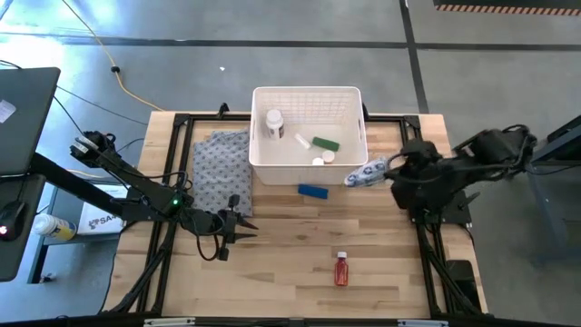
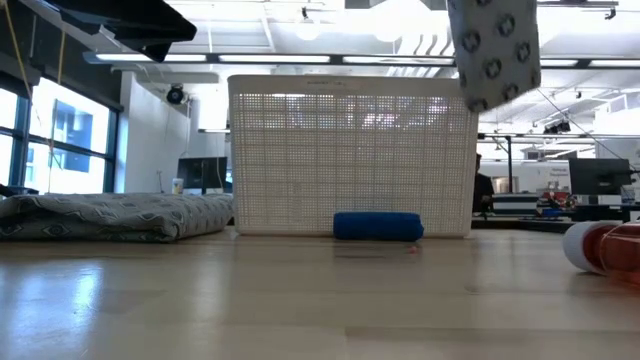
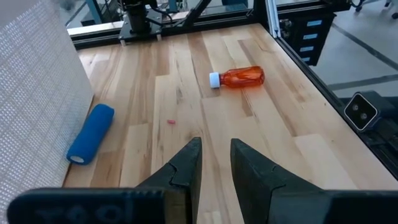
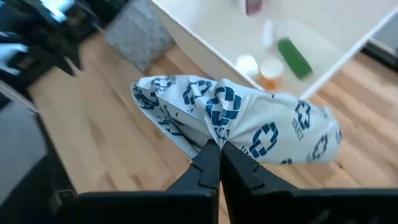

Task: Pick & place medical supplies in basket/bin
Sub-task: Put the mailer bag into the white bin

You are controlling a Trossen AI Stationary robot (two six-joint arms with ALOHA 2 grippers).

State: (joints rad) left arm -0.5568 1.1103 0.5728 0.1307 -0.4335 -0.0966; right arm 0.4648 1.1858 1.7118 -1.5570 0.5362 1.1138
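Two items are lying loose on the wood while you are carrying a third: your right gripper [image 4: 219, 155] is pinching its fingers tight on the crinkly printed packet [image 1: 367, 173], holding it in the air just beside the basket's [image 1: 352, 91] right front corner. From the right wrist view the packet is bulging out to both sides of the pinch, its long axis running across the fingers, and the basket's open inside is lying just beyond it, with the green tube [image 4: 293, 57] and two white caps already on its floor. Judging from that, you are needing only a short carry toward the left arm's side and a little away from the table's front edge before letting go over the rim.

Your left gripper [image 3: 216, 165] is waiting well above the table near the grey cloth [image 1: 221, 163], its fingers standing a narrow gap apart with nothing between them. The blue block [image 1: 312, 191] is lying just in front of the basket wall, long axis roughly along that wall, and the red bottle [image 1: 341, 269] is lying well nearer the front edge; both look closer to the left arm than to the busy right one
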